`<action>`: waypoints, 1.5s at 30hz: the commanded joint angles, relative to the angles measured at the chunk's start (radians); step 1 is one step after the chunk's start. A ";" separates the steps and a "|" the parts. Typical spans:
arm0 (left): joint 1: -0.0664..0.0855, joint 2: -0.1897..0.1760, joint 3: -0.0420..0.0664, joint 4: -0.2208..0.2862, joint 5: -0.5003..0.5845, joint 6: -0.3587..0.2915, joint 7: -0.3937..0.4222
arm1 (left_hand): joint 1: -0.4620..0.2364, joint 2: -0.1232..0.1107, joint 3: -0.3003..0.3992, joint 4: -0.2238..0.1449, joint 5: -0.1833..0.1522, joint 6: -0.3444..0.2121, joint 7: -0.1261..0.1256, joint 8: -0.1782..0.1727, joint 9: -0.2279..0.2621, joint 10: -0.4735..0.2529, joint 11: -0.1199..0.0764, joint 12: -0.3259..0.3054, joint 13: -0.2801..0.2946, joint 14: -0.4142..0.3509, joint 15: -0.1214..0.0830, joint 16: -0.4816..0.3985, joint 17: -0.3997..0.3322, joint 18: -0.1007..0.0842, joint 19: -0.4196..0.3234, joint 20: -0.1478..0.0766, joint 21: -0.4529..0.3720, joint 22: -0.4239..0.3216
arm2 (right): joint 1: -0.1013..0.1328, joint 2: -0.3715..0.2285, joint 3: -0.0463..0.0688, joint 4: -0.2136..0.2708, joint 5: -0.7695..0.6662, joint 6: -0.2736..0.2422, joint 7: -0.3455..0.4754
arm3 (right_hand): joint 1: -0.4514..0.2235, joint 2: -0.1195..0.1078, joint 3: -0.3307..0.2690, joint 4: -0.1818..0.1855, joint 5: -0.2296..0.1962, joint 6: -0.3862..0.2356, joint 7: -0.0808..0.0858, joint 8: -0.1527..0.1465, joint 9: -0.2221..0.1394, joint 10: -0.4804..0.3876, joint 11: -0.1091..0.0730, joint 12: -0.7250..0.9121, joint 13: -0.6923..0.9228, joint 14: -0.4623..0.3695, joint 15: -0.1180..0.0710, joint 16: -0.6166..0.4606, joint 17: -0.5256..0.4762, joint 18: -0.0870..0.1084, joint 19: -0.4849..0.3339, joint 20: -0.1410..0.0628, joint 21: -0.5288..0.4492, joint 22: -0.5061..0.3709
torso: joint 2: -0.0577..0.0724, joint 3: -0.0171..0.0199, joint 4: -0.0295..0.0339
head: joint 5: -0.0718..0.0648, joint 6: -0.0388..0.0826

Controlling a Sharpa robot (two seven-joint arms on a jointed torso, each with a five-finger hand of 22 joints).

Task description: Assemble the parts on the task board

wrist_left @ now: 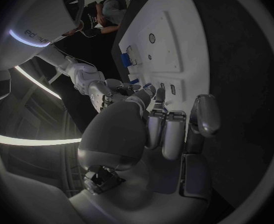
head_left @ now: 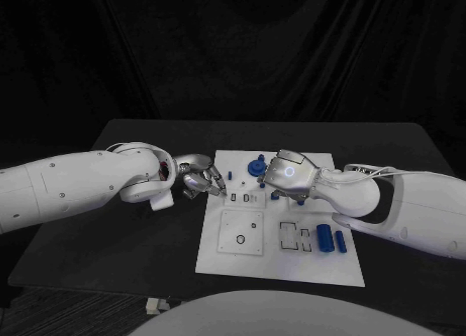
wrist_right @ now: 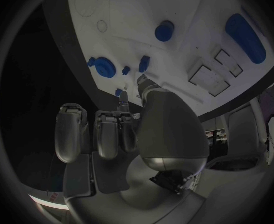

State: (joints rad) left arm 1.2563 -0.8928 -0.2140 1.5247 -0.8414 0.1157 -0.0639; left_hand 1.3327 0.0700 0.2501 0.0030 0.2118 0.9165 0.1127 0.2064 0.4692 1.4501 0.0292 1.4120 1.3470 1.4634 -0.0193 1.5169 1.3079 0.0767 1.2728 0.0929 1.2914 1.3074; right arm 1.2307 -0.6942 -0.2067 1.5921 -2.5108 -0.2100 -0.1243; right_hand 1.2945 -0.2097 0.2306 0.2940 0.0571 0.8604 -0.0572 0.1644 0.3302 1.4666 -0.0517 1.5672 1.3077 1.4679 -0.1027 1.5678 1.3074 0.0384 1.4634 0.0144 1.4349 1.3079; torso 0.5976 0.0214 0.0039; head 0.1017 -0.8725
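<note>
Blue parts (head_left: 326, 239) lie partly hidden under the right robot hand; neither hand's grasp can be told

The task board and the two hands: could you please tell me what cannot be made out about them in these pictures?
- Head view: the right hand covers the task board beneath it, so any part under its fingers is hidden.
- Head view: whether the left hand pinches anything; its fingertips are too small to read.
- Right wrist view: the right hand's own palm hides what its fingertips touch.
- Left wrist view: the left hand's curled fingers hide the board edge behind them.
</note>
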 commanded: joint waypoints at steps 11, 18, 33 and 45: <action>-0.002 -0.001 0.001 0.008 0.007 -0.004 0.019 | 0.006 -0.003 -0.001 0.006 -0.004 -0.006 -0.002 0.004 -0.002 -0.006 0.002 -0.003 0.054 0.039 0.001 -0.004 0.168 0.013 -0.003 0.001 -0.004 0.011 | 0.040 -0.058 0.001 0.005 0.316 -0.048 -0.048 | -0.057 -0.001 0.003 0.000 -0.004 0.076 0.034 0.029 0.007 0.104 -0.013 0.004 0.263 0.103 -0.011 0.003 0.263 -0.011 0.048 -0.011 0.023 0.227 | 0.000 -0.0002 0.0012 | -0.010 0.000; -0.002 -0.002 0.001 0.009 0.007 -0.004 0.020 | 0.006 -0.003 -0.001 0.006 -0.004 -0.006 -0.002 0.004 -0.002 -0.006 0.002 -0.003 0.054 0.039 0.001 -0.004 0.168 0.013 -0.003 0.001 -0.004 0.011 | 0.024 -0.064 0.001 -0.015 0.385 -0.027 -0.045 | -0.011 0.015 0.022 -0.003 0.031 0.091 0.054 0.030 0.009 0.104 -0.014 0.004 0.263 0.103 -0.014 0.003 0.263 -0.011 0.049 -0.015 0.025 0.227 | 0.001 0.0003 0.0007 | -0.009 0.000; -0.002 -0.002 0.001 0.010 0.007 -0.007 0.022 | 0.010 -0.003 0.000 0.006 -0.003 -0.005 -0.003 0.006 -0.002 -0.006 0.001 -0.002 0.054 0.039 0.000 -0.004 0.168 0.013 -0.003 0.001 -0.005 0.011 | -0.011 -0.042 0.001 -0.037 0.461 0.003 -0.044 | -0.026 0.013 0.015 0.000 0.028 0.119 0.080 0.038 0.014 0.104 0.001 0.004 0.263 0.103 -0.009 0.003 0.263 -0.012 0.050 -0.012 0.029 0.228 | 0.001 0.0001 0.0003 | -0.011 0.000; -0.002 -0.002 0.001 0.009 0.007 -0.008 0.024 | 0.010 -0.003 0.000 0.006 -0.003 -0.005 -0.003 0.006 -0.002 -0.006 0.001 -0.002 0.054 0.039 0.000 -0.004 0.168 0.013 -0.003 0.001 -0.005 0.011 | -0.031 0.000 0.001 -0.074 0.474 0.050 -0.052 | 0.022 0.023 0.036 -0.009 0.188 0.136 0.090 0.037 0.021 0.104 0.017 0.004 0.263 0.103 0.003 0.003 0.263 -0.012 0.049 -0.001 0.027 0.227 | 0.001 0.0001 0.0008 | -0.012 0.000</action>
State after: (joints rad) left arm 1.2556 -0.8960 -0.2140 1.5326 -0.8413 0.1124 -0.0586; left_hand 1.3326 0.0700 0.2501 0.0029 0.2118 0.9165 0.1127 0.2063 0.4694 1.4517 0.0309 1.4144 1.3470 1.4634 -0.0193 1.5169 1.3075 0.0767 1.2728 0.0929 1.2914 1.3073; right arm 1.2030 -0.6965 -0.2063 1.5211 -2.0484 -0.1931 -0.1529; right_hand 1.3087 -0.1885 0.2617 0.2848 0.2370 0.9897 0.0292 0.2011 0.3505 1.4665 -0.0408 1.5672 1.3075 1.4641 -0.1060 1.5678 1.3074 0.0389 1.4634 0.0074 1.4582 1.3074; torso 0.5983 0.0214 0.0047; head 0.0899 -0.8725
